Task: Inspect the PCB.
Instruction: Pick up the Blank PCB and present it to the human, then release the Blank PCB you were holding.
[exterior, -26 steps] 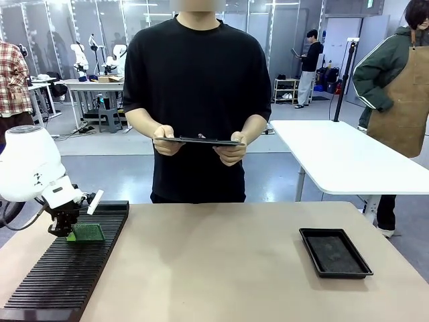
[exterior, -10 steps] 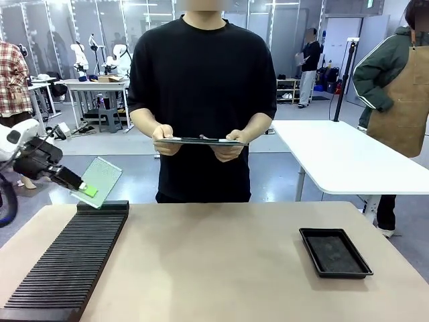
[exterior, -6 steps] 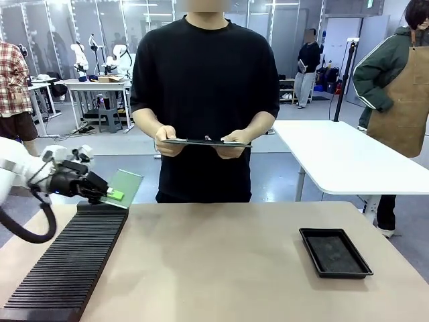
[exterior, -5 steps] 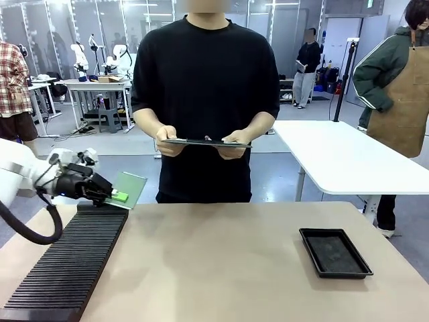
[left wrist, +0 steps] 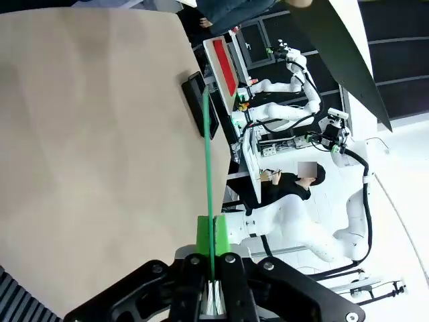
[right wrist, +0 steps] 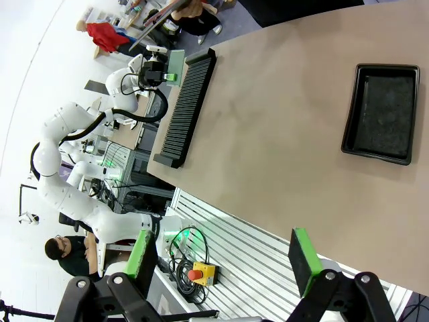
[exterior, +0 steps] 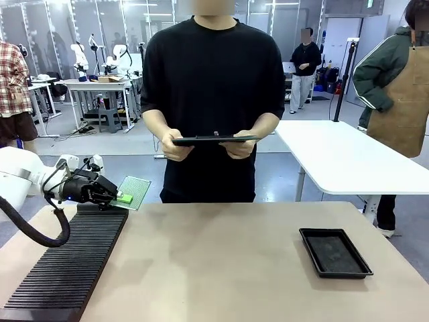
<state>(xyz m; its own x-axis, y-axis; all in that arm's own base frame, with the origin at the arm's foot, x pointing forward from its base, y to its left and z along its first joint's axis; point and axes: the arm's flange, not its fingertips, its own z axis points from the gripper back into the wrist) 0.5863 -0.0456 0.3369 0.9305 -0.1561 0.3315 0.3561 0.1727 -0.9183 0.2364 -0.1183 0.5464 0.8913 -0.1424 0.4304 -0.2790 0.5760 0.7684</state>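
The circuit board (exterior: 135,192) hangs tilted in the air just past the far end of the slotted rack (exterior: 67,268), clear of its ridges. The left gripper (exterior: 119,196) is clamped on the board's near edge; from the left wrist it shows edge-on (left wrist: 207,168). Bare table (exterior: 214,268) lies open between the rack and the black tray (exterior: 335,253). The right gripper (right wrist: 224,258) is spread wide, empty. Since a moment ago the board has edged slightly rightward; earlier it sat low on the rack.
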